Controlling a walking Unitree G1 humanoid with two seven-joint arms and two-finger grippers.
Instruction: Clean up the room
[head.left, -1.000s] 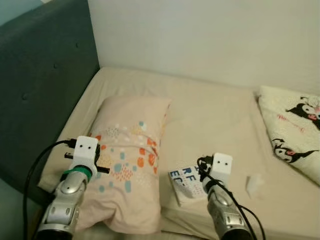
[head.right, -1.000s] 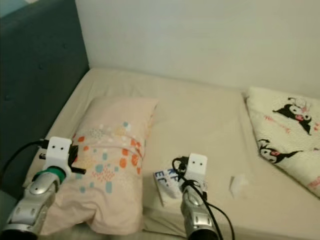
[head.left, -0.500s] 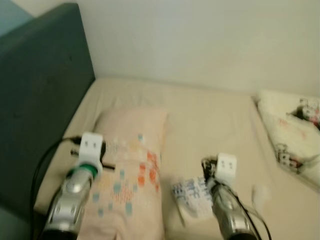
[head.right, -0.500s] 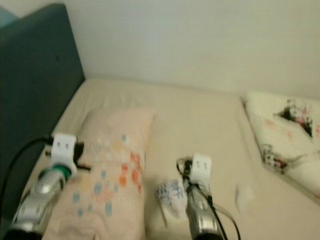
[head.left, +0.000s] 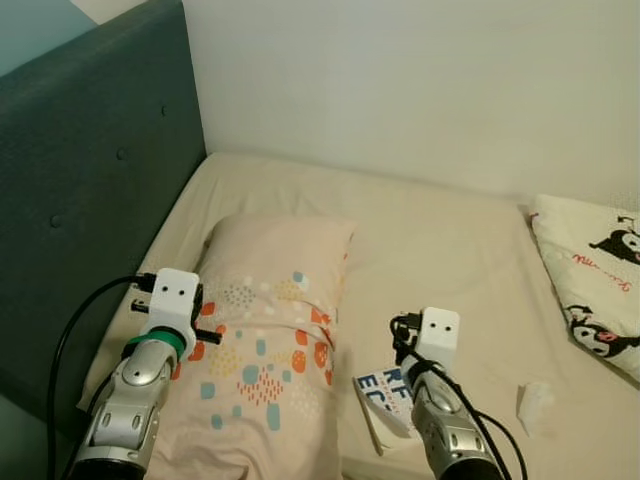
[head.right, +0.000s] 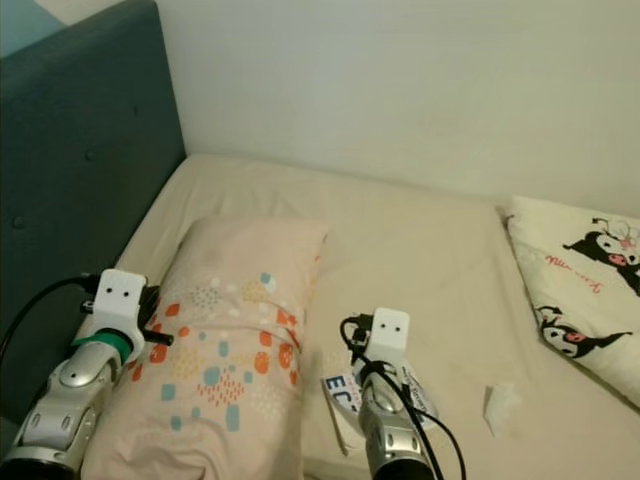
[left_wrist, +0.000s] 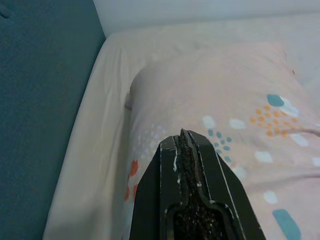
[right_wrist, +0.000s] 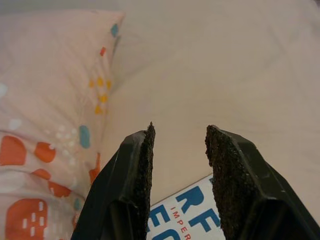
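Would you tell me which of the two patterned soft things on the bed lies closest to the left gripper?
The pink pillow with orange and teal spots; the left gripper, fingers shut, hovers over it. The cream blanket with black cartoon figures lies across the bed, on the robot's right.

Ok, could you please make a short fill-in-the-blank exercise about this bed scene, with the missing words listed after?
1. The right gripper hangs above a white book with ____ letters.
2. The left gripper, fingers pressed together, points over the patterned ____.
3. The headboard on the robot's left is dark ____.
4. The cartoon-print blanket lies on the robot's ____ side of the bed.

Missing words: blue; pillow; teal; right
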